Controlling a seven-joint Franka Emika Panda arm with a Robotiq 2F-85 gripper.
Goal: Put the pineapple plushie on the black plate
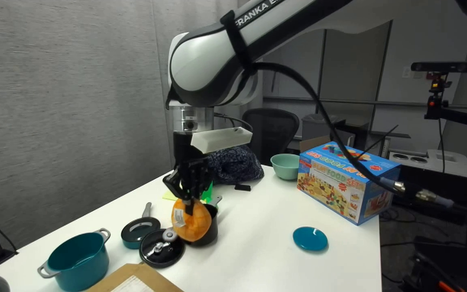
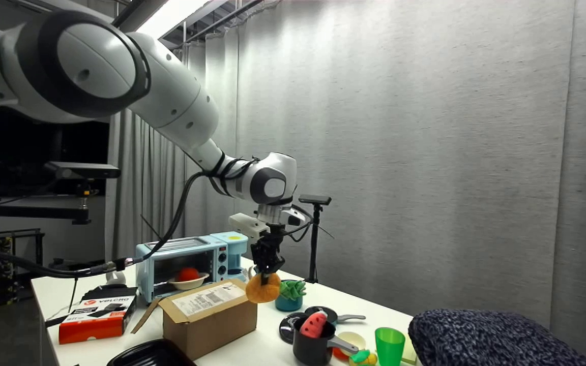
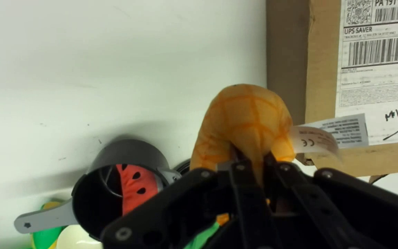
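I see that my gripper (image 3: 253, 158) is pinching the pineapple plushie (image 3: 247, 110) — the orange body is folded inward at the grip. It hangs in the air above the white table (image 1: 258, 255), w/ its green tuft (image 2: 293, 288) to one side, and in the wrist view its white tag (image 3: 313, 140) shows partly in front of the cardboard box (image 3: 323, 86). What I take for the black plate (image 1: 162, 256) — a black dish — lies just in front of the cardboard box. The dark pot (image 2: 311, 351) nearby contains a red watermelon plushie (image 2: 313, 324) w/ black seeds.
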